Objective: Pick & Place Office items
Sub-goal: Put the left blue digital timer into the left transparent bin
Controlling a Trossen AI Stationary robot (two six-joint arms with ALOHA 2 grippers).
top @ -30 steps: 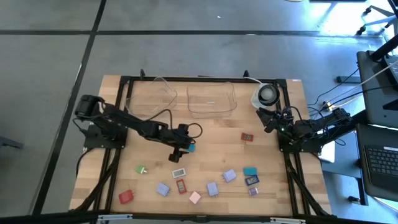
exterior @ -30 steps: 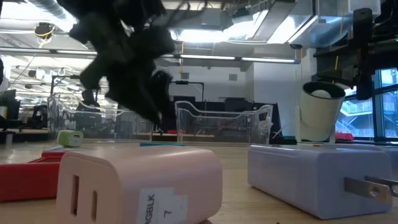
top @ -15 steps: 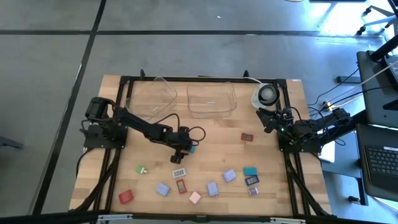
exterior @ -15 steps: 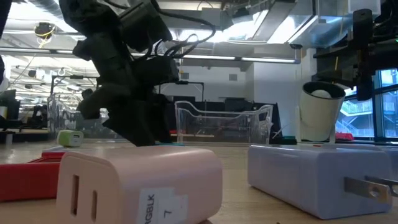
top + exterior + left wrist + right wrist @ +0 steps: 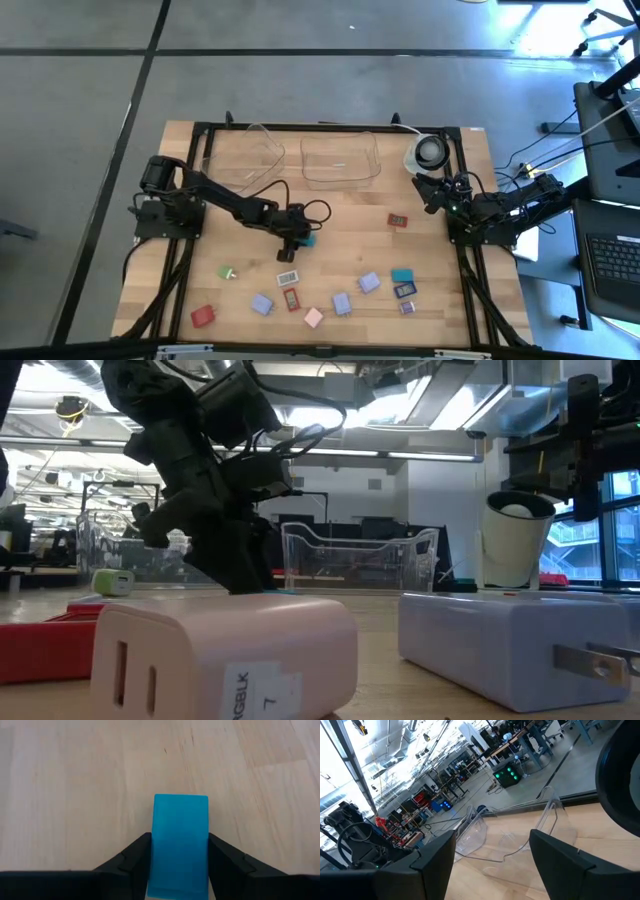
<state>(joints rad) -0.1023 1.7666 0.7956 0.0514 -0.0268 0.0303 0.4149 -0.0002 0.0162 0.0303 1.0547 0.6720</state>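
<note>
Left wrist view: left gripper (image 5: 180,865) fingers hug teal block (image 5: 180,842) both sides, low on table (image 5: 440,255), frame center in high view. Risk: grip sits at block's near end, so it could pivot/slip on lift. Right gripper (image 5: 492,855) spread wide, empty, parked right edge.

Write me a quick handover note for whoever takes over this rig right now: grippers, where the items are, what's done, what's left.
Left gripper: low at mid-table, fingers against both sides of a teal block; whether it has left the wood is unclear.
Right gripper: open, holding nothing, parked at the table's right edge near the round white object.
Done: nothing shows in either clear tray.
Left: the red block at right and the cluster of small blocks along the near edge all remain on the table.
</note>
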